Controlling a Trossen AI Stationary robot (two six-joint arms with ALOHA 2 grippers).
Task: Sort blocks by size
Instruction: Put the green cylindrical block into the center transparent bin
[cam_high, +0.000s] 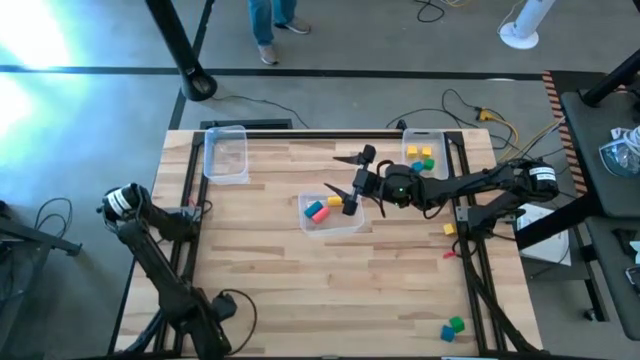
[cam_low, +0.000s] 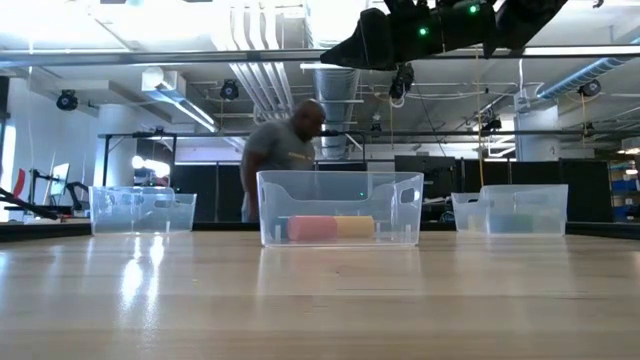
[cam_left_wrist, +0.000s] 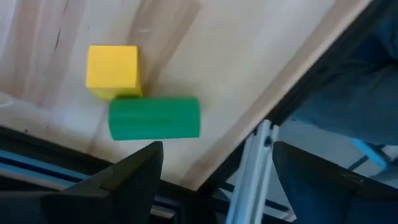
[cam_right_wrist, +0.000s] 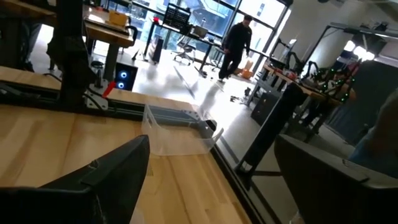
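1. Spanning most of the high view, the table (cam_high: 260, 260) carries three clear bins and the blocks.
2. The right arm reaches in from the right edge of the frame. The right gripper (cam_high: 335, 173) hangs over the upper edge of the centre bin (cam_high: 345, 228), fingers spread and nothing between them.
3. The left arm is folded at lower left. The left gripper (cam_left_wrist: 217, 149) is spread and empty, and looks down on a green block (cam_left_wrist: 154, 118) touching a yellow cube (cam_left_wrist: 112, 70) near a table edge.
4. The centre bin holds a pink block (cam_high: 319, 212), a yellow block (cam_high: 334, 201) and a blue block (cam_high: 310, 207). The upper-right bin (cam_high: 425, 135) holds smaller yellow, green and blue pieces. The upper-left bin (cam_high: 226, 155) shows no blocks.
5. Loose blocks lie along the right side of the frame: a yellow piece (cam_high: 449, 229), a red piece (cam_high: 449, 253) and a green-and-blue pair (cam_high: 455, 325).
6. Step judged: a drop into the centre bin looks finished. The next move calls for lowering the left gripper to a loose block, closing on it, and choosing the bin that matches its size.
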